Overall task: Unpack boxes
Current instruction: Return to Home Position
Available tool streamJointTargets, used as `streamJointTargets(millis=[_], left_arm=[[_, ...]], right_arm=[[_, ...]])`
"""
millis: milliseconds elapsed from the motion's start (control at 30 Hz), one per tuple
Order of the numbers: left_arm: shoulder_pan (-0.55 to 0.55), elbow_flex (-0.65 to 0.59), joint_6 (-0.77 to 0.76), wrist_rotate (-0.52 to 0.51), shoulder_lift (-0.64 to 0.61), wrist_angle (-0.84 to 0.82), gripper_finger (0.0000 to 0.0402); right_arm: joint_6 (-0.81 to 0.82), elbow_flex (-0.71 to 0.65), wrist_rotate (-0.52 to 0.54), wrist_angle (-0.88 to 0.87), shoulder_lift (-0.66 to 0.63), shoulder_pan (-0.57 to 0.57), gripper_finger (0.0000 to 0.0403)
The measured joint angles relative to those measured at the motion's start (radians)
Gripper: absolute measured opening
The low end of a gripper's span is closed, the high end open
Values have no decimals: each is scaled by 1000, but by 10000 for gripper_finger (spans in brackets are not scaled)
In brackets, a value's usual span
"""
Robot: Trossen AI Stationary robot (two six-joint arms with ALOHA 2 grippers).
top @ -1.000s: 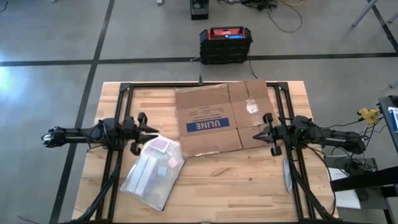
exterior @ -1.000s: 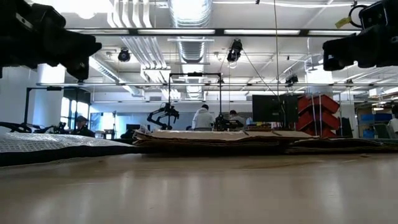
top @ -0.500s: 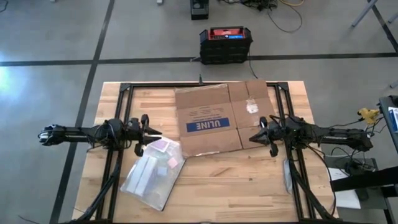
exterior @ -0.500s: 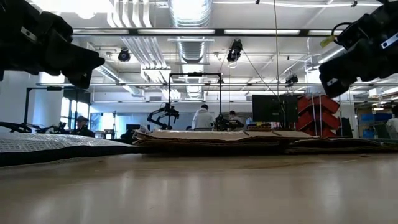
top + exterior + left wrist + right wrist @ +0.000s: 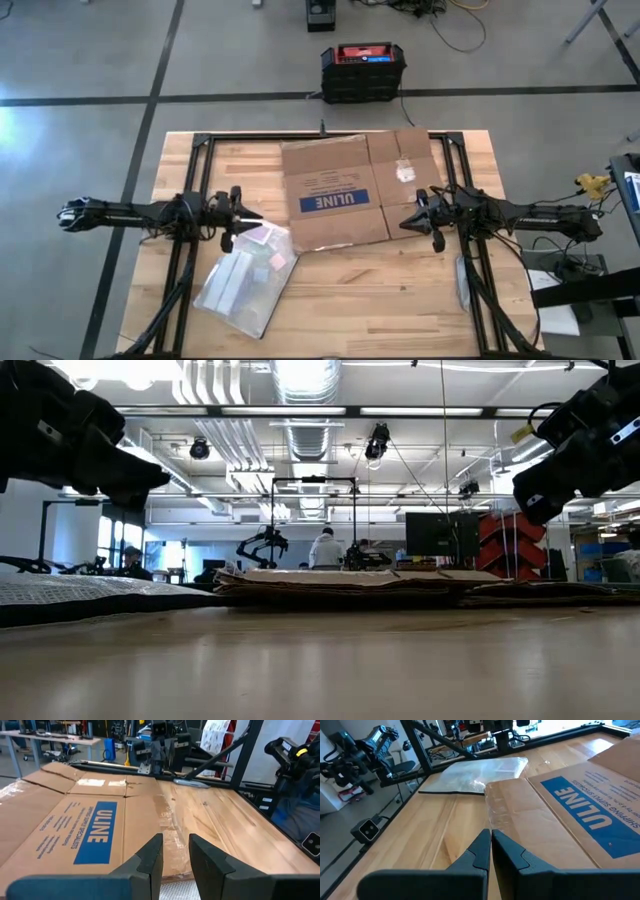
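Cardboard box (image 5: 345,195) lies flattened on the table's (image 5: 350,290) far half, its long axis running arm to arm. Right gripper (image 5: 406,221), fingers pressed together and empty, hovers over its right end. Left gripper (image 5: 252,214), fingers slightly parted and empty, hangs just off its left edge.

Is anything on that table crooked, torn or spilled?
Nothing looks spilled or torn. The flattened cardboard box lies slightly skewed on the table, crinkled clear tape along one seam; the clear plastic bag sits diagonally beside it. The left gripper and right gripper hover above, empty.
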Motion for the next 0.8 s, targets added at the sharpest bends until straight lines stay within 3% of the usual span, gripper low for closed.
streamJointTargets(millis=[800], left_arm=[[0, 0, 0, 0, 57, -1, 77]], right_arm=[[-1, 0, 0, 3, 0, 0, 0]])
